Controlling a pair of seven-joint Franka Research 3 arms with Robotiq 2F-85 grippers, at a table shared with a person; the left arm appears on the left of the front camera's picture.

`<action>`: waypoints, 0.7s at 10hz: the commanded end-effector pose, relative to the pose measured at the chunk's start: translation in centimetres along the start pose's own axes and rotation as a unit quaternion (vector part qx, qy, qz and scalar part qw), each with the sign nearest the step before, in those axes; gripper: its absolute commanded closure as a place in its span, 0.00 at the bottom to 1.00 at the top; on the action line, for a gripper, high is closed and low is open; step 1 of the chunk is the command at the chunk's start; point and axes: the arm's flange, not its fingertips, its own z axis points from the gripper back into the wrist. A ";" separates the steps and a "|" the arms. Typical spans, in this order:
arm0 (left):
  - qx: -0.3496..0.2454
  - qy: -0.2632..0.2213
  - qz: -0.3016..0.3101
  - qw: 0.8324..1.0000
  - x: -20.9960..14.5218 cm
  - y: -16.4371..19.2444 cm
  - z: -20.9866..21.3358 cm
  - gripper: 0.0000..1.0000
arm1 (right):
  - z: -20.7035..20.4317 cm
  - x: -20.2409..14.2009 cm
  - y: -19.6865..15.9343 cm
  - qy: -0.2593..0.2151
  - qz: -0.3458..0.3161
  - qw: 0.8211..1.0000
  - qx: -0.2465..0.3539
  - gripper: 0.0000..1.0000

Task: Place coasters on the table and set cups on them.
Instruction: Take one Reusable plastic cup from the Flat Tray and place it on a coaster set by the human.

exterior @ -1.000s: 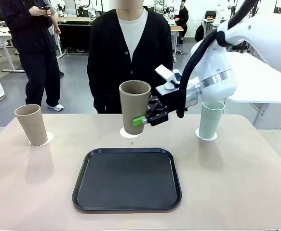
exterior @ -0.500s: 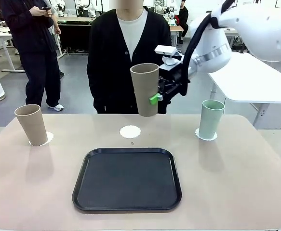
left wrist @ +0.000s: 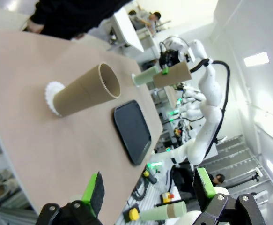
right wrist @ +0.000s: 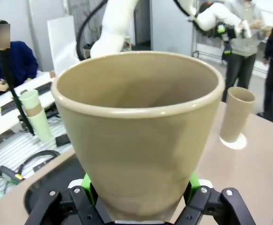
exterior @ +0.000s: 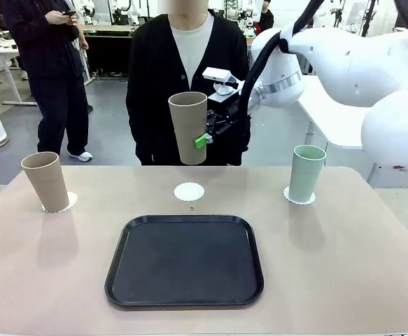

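Three coasters lay on the table [exterior: 343, 245], and two already carried cups: a beige cup [exterior: 45, 180] far out to the left of the jaws and a mint cup [exterior: 306, 173] below and to their right. The right gripper [exterior: 205, 137] was clenched on the third cup [exterior: 190, 128], green pads pinching its lower wall, holding it upright in the air in front of the person. The bare middle coaster [exterior: 189, 191] sat straight below the jaws, well apart from the cup's base, with the black tray [exterior: 185, 261] nearer the camera. The left gripper [left wrist: 148, 190] hung released, its pads spread with nothing between them. To do this well, the cup's base would have to be centred over that coaster, lowered dead upright, and released only once it sat flat. Against half a second before, the cup had slid a touch leftward, and a second before it had been only a little lower, so the arm had moved it mostly level.
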 end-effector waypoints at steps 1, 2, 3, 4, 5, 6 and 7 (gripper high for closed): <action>0.004 0.000 0.002 1.000 0.0 -0.2 0.0 0.00 | 1.2 0.0 -1.0 0.028 0.011 0.999 -0.038 0.18; 0.004 0.000 0.002 1.000 0.0 -0.2 0.0 0.00 | 1.0 0.1 -0.8 0.044 0.013 0.995 -0.084 0.18; 0.004 0.000 0.002 1.000 0.0 -0.2 0.0 0.00 | 0.7 -0.5 -0.6 0.008 0.002 1.000 -0.019 0.18; 0.004 0.000 0.002 1.000 0.0 -0.2 0.0 0.00 | 0.7 -0.5 -0.6 0.008 0.002 1.000 -0.019 0.18; 0.004 0.000 0.002 1.000 0.0 -0.2 0.0 0.00 | 0.7 -0.5 -0.6 0.008 0.002 1.000 -0.019 0.18; 0.004 0.000 0.002 1.000 0.0 -0.2 0.0 0.00 | 1.0 -0.5 -1.2 0.012 0.006 0.999 -0.044 0.18; 0.004 0.000 0.002 1.000 0.0 -0.2 0.0 0.00 | 1.5 -0.8 -1.6 0.006 0.010 0.999 -0.040 0.18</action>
